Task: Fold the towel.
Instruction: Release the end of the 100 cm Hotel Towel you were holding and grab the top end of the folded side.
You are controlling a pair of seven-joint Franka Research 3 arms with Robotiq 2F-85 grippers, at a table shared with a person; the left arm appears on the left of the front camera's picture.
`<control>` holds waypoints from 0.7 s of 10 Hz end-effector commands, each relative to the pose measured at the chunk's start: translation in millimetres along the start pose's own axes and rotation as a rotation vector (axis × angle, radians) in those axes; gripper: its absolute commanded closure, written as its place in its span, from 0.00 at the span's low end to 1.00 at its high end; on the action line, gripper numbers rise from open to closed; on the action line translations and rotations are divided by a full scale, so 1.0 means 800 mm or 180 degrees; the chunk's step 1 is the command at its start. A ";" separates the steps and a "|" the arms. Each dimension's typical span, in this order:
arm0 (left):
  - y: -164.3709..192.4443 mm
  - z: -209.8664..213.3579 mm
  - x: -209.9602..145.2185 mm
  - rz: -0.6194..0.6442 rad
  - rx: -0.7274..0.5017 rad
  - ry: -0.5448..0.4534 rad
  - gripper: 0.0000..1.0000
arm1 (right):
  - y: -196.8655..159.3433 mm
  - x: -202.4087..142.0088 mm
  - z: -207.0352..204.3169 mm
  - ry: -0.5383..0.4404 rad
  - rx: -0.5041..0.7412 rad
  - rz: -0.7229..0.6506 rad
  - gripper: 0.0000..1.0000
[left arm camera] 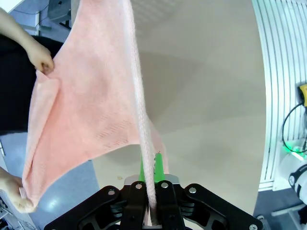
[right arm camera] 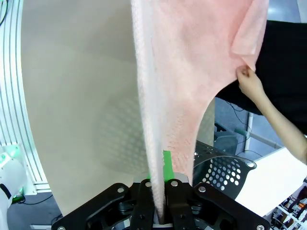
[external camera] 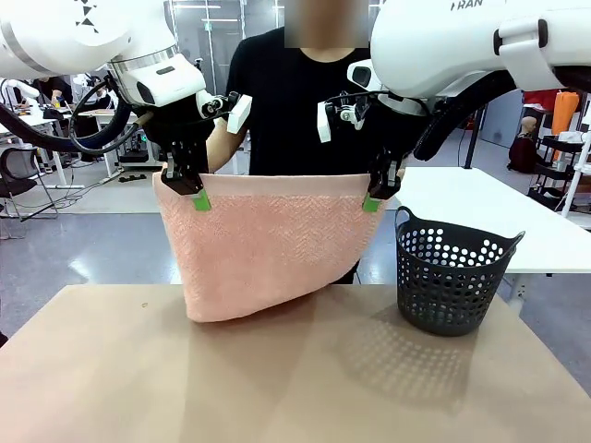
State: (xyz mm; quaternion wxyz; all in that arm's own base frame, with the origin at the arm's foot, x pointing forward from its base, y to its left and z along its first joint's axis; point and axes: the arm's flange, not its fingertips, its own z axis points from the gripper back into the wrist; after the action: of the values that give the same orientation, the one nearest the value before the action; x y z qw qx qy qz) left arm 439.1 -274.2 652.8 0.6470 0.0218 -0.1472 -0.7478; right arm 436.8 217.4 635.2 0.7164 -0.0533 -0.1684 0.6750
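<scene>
The salmon-pink towel (external camera: 263, 242) hangs above the table between both arms, its top hem stretched level and its lower edge clear of the tabletop. My left gripper (external camera: 197, 196) is shut on the towel's upper left corner, and my right gripper (external camera: 372, 199) is shut on the upper right corner. In the left wrist view the towel (left arm camera: 91, 110) runs up from between the green pads (left arm camera: 158, 165), and the person's hands (left arm camera: 42, 60) pinch its far edge. From the right wrist, the towel (right arm camera: 182, 72) rises from the pads (right arm camera: 167, 165) and a hand (right arm camera: 249, 79) holds the far corner.
A dark grey perforated basket (external camera: 452, 277) stands on the table's right side, close to the towel's right edge. The person (external camera: 295, 101) in black stands behind the towel at the far side. The tan tabletop (external camera: 277, 388) spreads in front.
</scene>
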 end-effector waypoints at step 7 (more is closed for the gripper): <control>0.000 0.001 0.000 -0.0019 0.0015 0.0005 1.00 | 0.000 -0.001 0.003 0.0012 -0.0029 0.0009 1.00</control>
State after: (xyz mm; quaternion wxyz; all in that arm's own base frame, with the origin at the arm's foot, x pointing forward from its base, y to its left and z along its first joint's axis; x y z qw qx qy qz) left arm 439.1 -274.2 652.8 0.6470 0.0218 -0.1472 -0.7478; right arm 436.8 217.5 635.2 0.7164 -0.0533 -0.1684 0.6750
